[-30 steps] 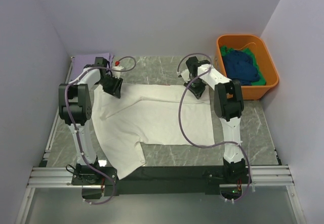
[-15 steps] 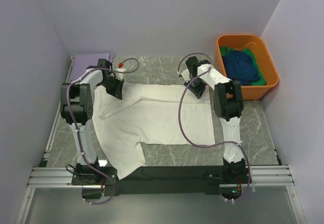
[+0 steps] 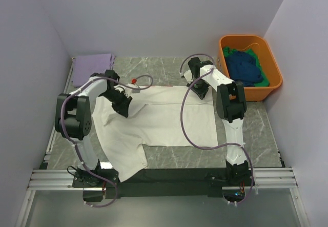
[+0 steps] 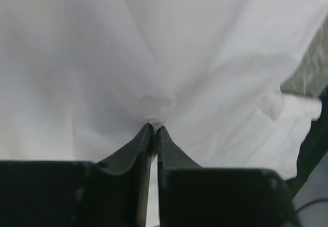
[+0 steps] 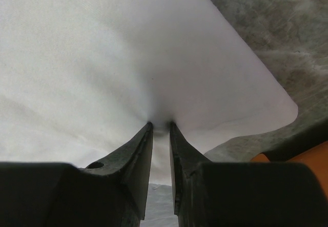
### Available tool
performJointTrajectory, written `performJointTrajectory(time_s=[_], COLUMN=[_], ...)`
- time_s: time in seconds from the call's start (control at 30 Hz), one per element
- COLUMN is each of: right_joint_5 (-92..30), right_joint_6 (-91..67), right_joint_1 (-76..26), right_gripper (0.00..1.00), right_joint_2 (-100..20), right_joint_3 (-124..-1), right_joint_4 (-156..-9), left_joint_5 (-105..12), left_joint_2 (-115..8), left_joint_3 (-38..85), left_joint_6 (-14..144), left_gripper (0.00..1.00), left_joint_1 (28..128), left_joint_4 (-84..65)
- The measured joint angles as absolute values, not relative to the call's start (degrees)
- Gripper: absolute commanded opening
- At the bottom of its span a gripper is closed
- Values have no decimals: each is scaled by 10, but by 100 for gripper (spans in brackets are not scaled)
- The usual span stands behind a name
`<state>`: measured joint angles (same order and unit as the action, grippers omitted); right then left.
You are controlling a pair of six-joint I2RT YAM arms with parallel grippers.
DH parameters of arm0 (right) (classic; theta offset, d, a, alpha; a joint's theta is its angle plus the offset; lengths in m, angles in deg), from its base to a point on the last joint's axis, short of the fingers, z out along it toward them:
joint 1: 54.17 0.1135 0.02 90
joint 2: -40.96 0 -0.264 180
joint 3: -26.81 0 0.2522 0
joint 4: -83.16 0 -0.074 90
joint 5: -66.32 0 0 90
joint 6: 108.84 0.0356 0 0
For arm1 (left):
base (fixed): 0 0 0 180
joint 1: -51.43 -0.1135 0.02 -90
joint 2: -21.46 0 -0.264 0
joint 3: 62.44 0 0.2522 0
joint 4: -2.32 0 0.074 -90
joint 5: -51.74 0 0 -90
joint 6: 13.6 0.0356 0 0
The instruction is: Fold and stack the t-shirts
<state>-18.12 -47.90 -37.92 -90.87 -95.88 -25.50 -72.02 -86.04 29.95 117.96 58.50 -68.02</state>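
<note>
1. While the white t-shirt (image 3: 159, 119) lies spread across the table (image 3: 264, 129), the left gripper (image 4: 154, 128) pinches a bunched fold of it.
2. Near its far right corner, the right gripper (image 5: 160, 124) is slightly open on the cloth.
3. The lavender t-shirt (image 3: 92, 63) lies at the far left.

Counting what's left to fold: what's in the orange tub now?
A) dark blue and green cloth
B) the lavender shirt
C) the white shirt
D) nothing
A: the top view shows dark blue cloth and green cloth bunched in the orange tub; the lavender shirt and the white shirt both lie outside it.
</note>
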Motion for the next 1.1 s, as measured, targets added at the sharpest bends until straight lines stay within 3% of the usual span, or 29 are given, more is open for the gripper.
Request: performJointTrajectory(time_s=[0.07,0.3,0.6,1.1], right_joint_5=[-179,-171,-164,-162], right_joint_6=[-480,-485,-486,-485], right_joint_1=[-379,-379,-379,-379], right_gripper=[26,26,26,26], right_joint_2=[-909,-909,-910,-911], right_joint_3=[-959,-959,-968,-968], right_joint_4=[-255,-255,-254,-254], left_joint_5=[-721,-749,-722,-655], left_joint_2=[-851,-855,-932,-1040], left_joint_3=[278,313,453,493], left_joint_6=[1206,1219,1028,912], left_gripper=[29,37,36,39], left_joint_1=[598,558,390,394], left_joint_4=[-700,-749,-620,-547])
